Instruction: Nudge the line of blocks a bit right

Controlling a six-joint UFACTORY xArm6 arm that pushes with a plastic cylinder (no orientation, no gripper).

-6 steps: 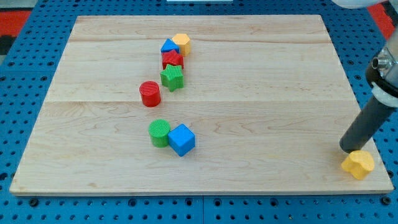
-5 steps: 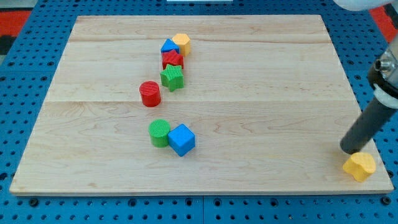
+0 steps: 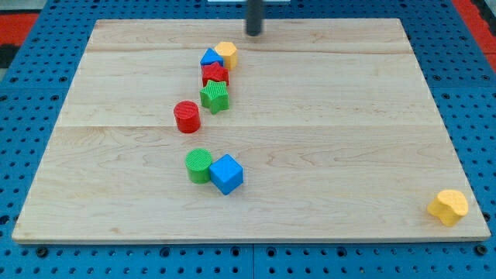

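Camera view shows a pale wooden board [image 3: 325, 116] on a blue pegboard surface [image 3: 46, 256], with the dark rod entering from the view's top edge. The arm carries no gripper, so there is nothing to be open or shut; the rod ends in my tip [image 3: 253, 34], which rests near the board's top edge.

Taking the green star block [image 3: 215, 96] as the landmark: the tip lies above it and to its right, well apart from it and touching no block. The nearest block to the tip is the yellow block [image 3: 226, 53], which sits above the green star and slightly right, at the top of the line. The blue block [image 3: 211, 58], roughly triangular, is just left of that yellow one and touching it. The red block [image 3: 215, 75], shape hard to make out, sits directly above the green star, in contact with it and with the blue one. These four form a tight cluster.

The red cylinder [image 3: 187, 117] stands below and left of the green star, near but apart. Further below are the green cylinder [image 3: 199, 165] and the blue cube [image 3: 227, 173], side by side and touching. A second yellow block [image 3: 448, 207] lies far below and right of the star, at the board's corner.
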